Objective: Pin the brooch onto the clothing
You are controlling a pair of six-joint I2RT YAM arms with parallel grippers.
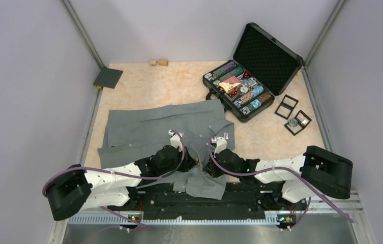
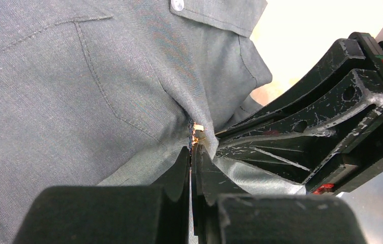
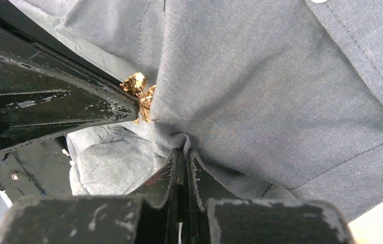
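Note:
The grey shirt (image 1: 148, 129) lies spread on the table, its near edge bunched up between my two grippers. My left gripper (image 2: 193, 150) is shut on the small gold brooch (image 2: 197, 133) and holds it against a fold of the shirt (image 2: 77, 91). My right gripper (image 3: 183, 151) is shut on a pinched fold of the shirt (image 3: 260, 91) right beside it. In the right wrist view the brooch (image 3: 139, 94) shows at the tip of the left gripper's fingers (image 3: 52, 107). In the top view the left gripper (image 1: 195, 161) and right gripper (image 1: 207, 165) meet tip to tip.
An open black case (image 1: 268, 56) of coloured chips stands at the back right. Two black frames (image 1: 293, 114) lie beside it. A dark green plate (image 1: 108, 78) lies at the back left, and two small tan blocks (image 1: 158, 62) by the back wall.

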